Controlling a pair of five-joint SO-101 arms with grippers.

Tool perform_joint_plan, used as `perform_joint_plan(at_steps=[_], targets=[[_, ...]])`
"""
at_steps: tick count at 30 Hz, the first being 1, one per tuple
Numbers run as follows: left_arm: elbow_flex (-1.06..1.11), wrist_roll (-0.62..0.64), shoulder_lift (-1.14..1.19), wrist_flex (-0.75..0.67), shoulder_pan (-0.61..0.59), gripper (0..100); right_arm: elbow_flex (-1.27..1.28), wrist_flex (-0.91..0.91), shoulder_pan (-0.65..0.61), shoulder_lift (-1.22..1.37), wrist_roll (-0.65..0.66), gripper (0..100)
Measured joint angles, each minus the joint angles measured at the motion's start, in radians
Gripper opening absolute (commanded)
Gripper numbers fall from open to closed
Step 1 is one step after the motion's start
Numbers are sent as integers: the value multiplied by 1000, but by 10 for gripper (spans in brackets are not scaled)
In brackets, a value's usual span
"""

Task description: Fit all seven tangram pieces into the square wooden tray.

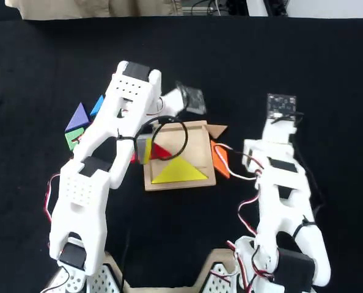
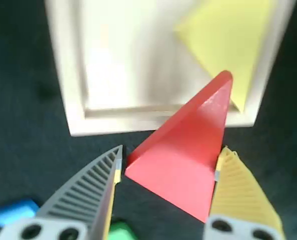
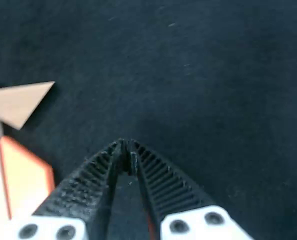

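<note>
**Left gripper carrying the red triangle at the tray's rim**

The left gripper point(image 2: 171, 152) is clamped on the red triangle point(image 2: 186, 150). The piece sits tilted between the ribbed fingers, with one corner pointing away from the wrist. Just beyond that corner lies the square wooden tray point(image 2: 71, 90), its near rim under the tip. The yellow triangle point(image 2: 228, 35) lies flat inside, farther in from the gripper. Back toward the wrist, a blue piece point(image 2: 11, 212) and a green piece point(image 2: 121, 232) rest on the black table. The right gripper point(image 3: 127, 150) is pressed closed on nothing, off the tray, with a tan triangle point(image 3: 18, 102) and an orange piece point(image 3: 23, 180) off to one side. The red triangle is judged rigid, light and smooth-faced. A hold near its middle, rather than at a corner, should keep it from pivoting when it is laid flat.
</note>
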Motion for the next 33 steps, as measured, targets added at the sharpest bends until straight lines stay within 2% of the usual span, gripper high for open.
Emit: perform_joint_plan(at_steps=[3, 6, 10, 17, 24, 33], targets=[[0, -167, 0, 0, 61, 166, 0, -28, 15, 0, -23, 11], [0, -207, 0, 0, 137, 166, 0, -43, 25, 0, -32, 11], [0, -215, 0, 0, 201, 166, 0, -51, 25, 0, -32, 11], [0, -215, 0, 0, 213, 173, 0, -51, 25, 0, -32, 11], [-51, -207, 21, 0, 213, 359, 0, -51, 25, 0, -32, 11], [-166, -207, 114, 0, 212, 359, 0, -51, 25, 0, -32, 11]])
